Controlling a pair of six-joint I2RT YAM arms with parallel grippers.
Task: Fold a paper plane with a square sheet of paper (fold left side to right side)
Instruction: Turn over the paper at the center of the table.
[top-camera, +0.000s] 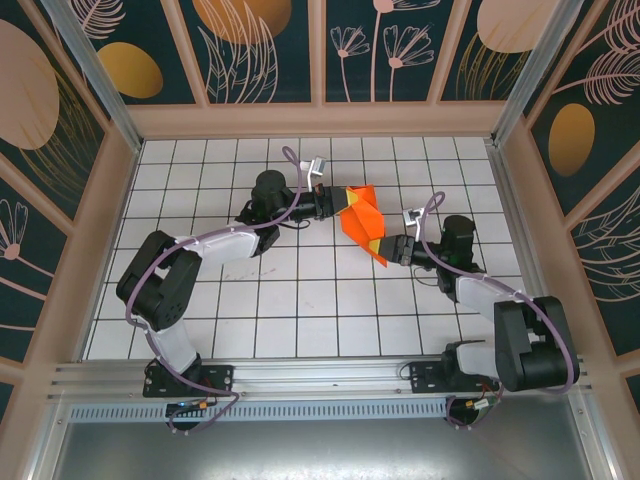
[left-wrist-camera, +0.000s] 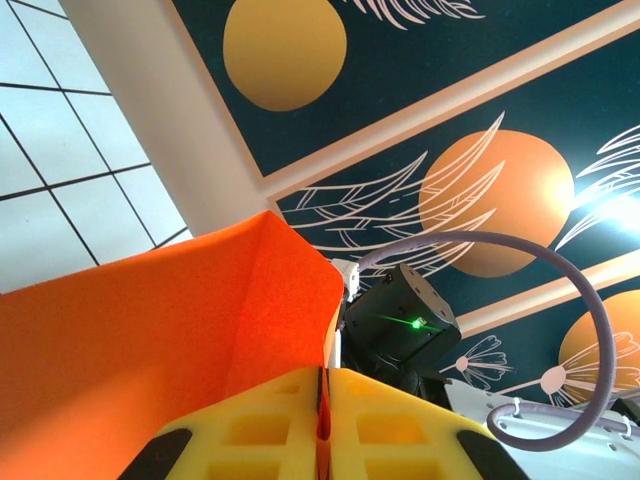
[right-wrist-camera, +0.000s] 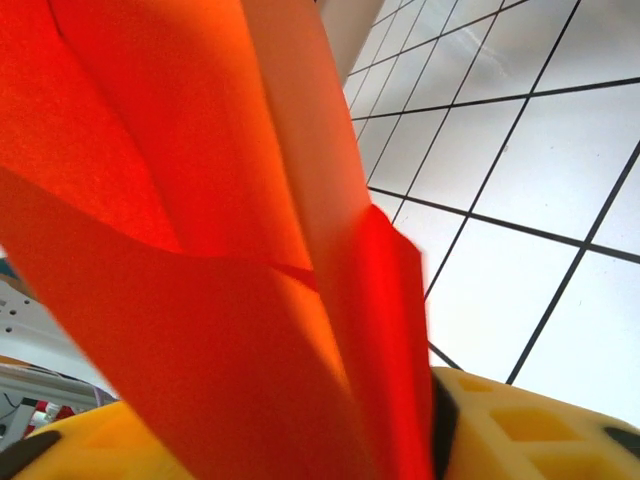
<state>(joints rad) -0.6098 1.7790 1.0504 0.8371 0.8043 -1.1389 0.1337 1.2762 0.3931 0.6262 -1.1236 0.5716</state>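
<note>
The square sheet of paper (top-camera: 361, 216) is bright orange and folded into a creased, pointed shape. It hangs above the white grid table (top-camera: 300, 300) between my two grippers. My left gripper (top-camera: 337, 205) holds its upper left edge. In the left wrist view the yellow pads (left-wrist-camera: 270, 430) of that gripper (left-wrist-camera: 323, 425) are pressed together on a thin sliver of the paper (left-wrist-camera: 150, 340). My right gripper (top-camera: 392, 250) is at the paper's lower right tip. In the right wrist view the paper's layers (right-wrist-camera: 200, 250) stand between my right gripper's (right-wrist-camera: 290, 445) pads (right-wrist-camera: 520, 430), which are still apart.
Wooden walls with dark floral panels (top-camera: 400, 50) enclose the table on three sides. An aluminium rail (top-camera: 320, 375) runs along the near edge by the arm bases. The right arm's black wrist (left-wrist-camera: 400, 325) and its lilac cable (left-wrist-camera: 560, 300) sit close to the right of the paper.
</note>
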